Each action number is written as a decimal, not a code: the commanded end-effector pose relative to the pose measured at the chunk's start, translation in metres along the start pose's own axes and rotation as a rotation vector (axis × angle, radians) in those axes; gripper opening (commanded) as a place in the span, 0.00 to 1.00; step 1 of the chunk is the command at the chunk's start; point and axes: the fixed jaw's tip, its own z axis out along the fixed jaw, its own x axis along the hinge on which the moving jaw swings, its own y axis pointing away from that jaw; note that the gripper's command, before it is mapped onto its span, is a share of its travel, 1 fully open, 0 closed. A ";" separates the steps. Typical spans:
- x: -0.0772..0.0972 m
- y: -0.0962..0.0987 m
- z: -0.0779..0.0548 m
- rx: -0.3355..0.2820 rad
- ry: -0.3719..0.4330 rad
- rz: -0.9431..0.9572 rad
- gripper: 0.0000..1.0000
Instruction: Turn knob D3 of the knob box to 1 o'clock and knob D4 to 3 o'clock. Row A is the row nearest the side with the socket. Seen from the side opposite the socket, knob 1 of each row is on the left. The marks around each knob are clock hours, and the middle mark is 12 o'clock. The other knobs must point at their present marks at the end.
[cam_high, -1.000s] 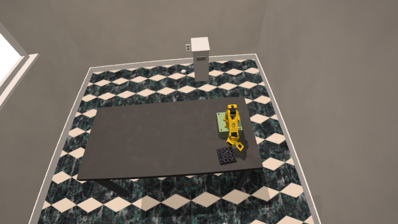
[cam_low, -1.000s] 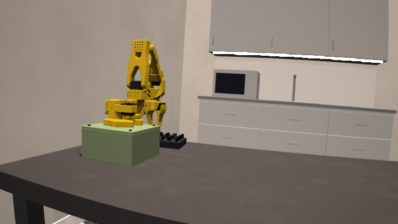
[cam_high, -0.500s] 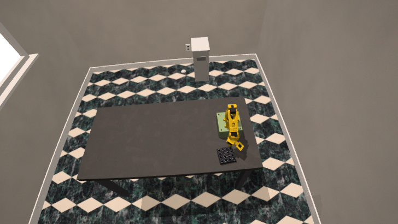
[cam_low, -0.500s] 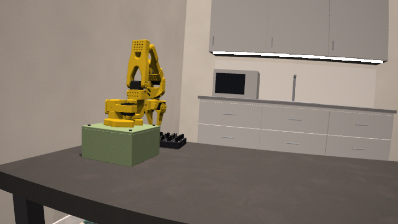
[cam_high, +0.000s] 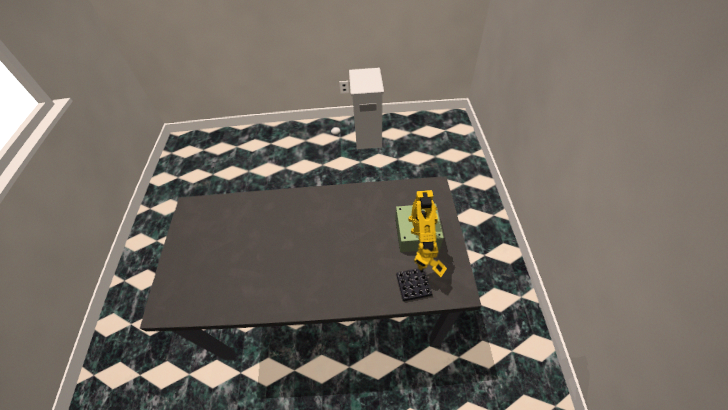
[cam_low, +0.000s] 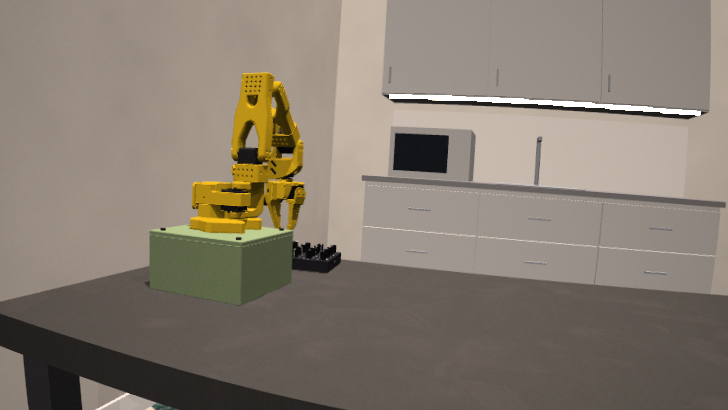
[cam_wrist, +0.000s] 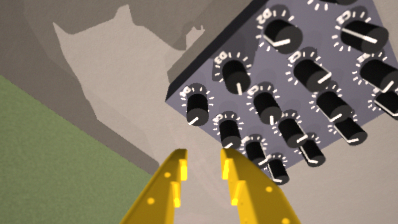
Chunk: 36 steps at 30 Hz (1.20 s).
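The black knob box (cam_high: 415, 285) (cam_low: 315, 257) (cam_wrist: 248, 42) lies flat on the dark table near the arm's base. In the wrist view the knob at the box's nearest corner is D4 (cam_wrist: 196, 106), and D3 (cam_wrist: 235, 74) is beside it, up and to the right. Each has a white pointer line facing toward the camera. My yellow gripper (cam_wrist: 202, 155) (cam_high: 435, 267) (cam_low: 286, 224) hangs above the table just off the D4 corner, clear of every knob. Its fingers stand close together, and only bare table shows through the narrow gap.
The arm stands on a green block (cam_high: 405, 229) (cam_low: 219, 264) (cam_wrist: 40, 150) right behind the knob box. The table's right edge (cam_high: 471, 264) runs close by. Several other knobs crowd the box face beyond D3 and D4.
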 end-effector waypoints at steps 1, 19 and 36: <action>-0.002 -0.001 -0.001 0.002 -0.003 0.005 0.08; -0.003 -0.003 -0.002 0.002 -0.003 0.011 0.08; 0.013 -0.019 -0.004 0.001 -0.003 0.194 0.10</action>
